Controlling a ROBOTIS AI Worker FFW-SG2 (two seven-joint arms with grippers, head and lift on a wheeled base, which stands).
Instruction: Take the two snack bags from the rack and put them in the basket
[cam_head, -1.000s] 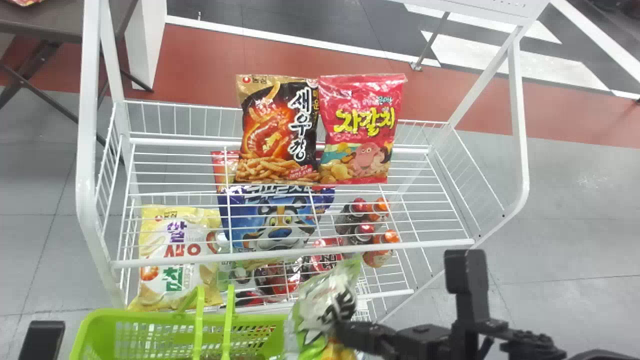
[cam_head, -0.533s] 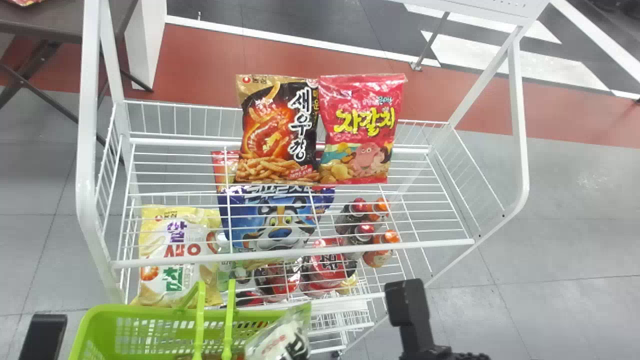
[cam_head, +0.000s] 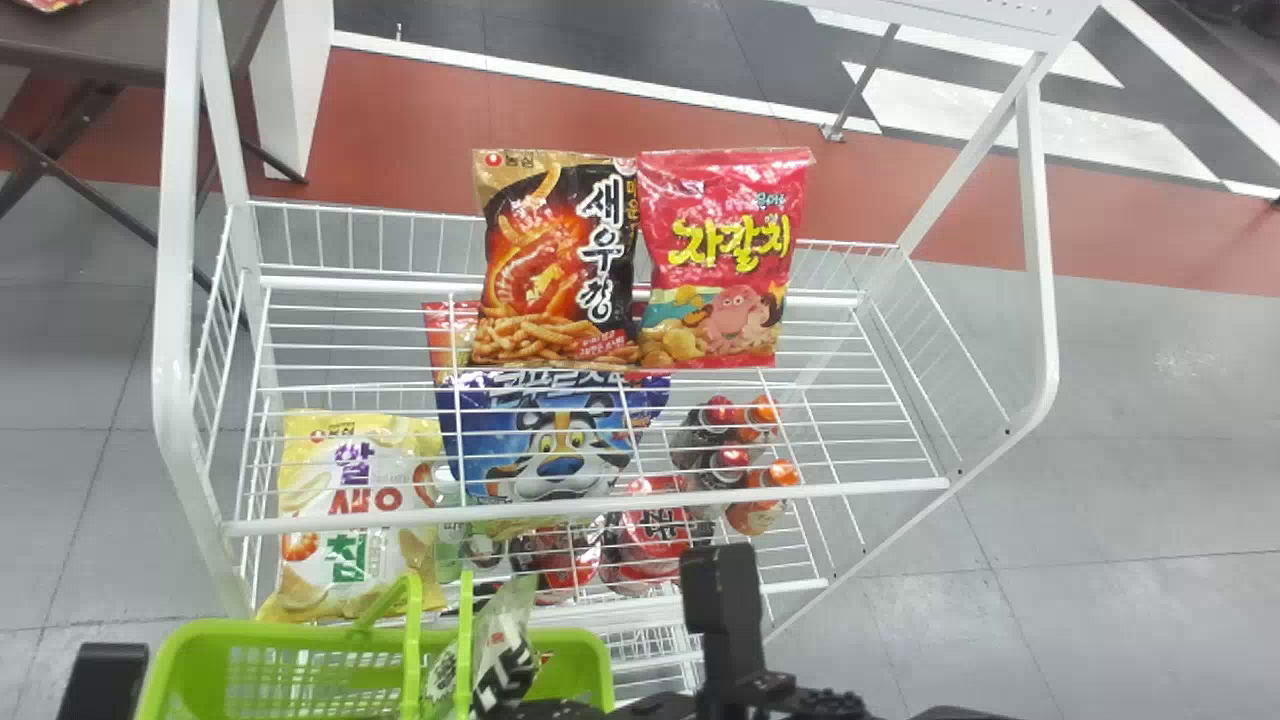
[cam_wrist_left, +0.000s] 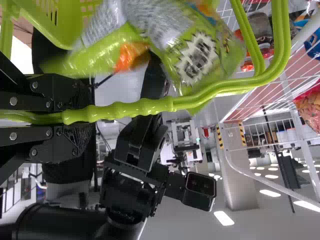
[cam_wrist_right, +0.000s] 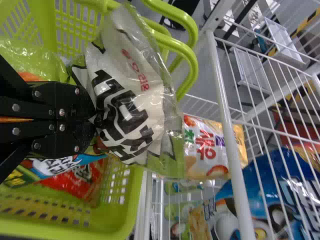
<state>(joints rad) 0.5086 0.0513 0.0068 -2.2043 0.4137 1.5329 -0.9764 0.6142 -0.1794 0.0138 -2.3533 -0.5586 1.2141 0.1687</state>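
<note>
1. And on the far left, the green basket (cam_head: 300, 628) is being steadied: its handle (cam_wrist_left: 135, 109) is clamped by the left gripper (cam_wrist_left: 82, 118), presumably so that it can't be tipped or swung while it is loaded.
2. Inside it, a red packet (cam_wrist_right: 82, 182) can be seen; whether it counts towards the two cannot be told.
3. Now the centre of the action! The green-and-white snack bag (cam_wrist_right: 130, 110) is held just beside the basket handles, over the opening, seemingly so that a short drop is all that's needed.
4. It is pinched by the right gripper (cam_wrist_right: 91, 116), whose fingers are clenched on the film; a careful release is called for, since the bag could be snagged on a handle.
5. Behind, on the rack (cam_head: 850, 490), the black-and-orange bag (cam_head: 550, 260) is propped upright, and to its right the pink bag (cam_head: 730, 260), both faced outward, likely for easy picking.
</note>
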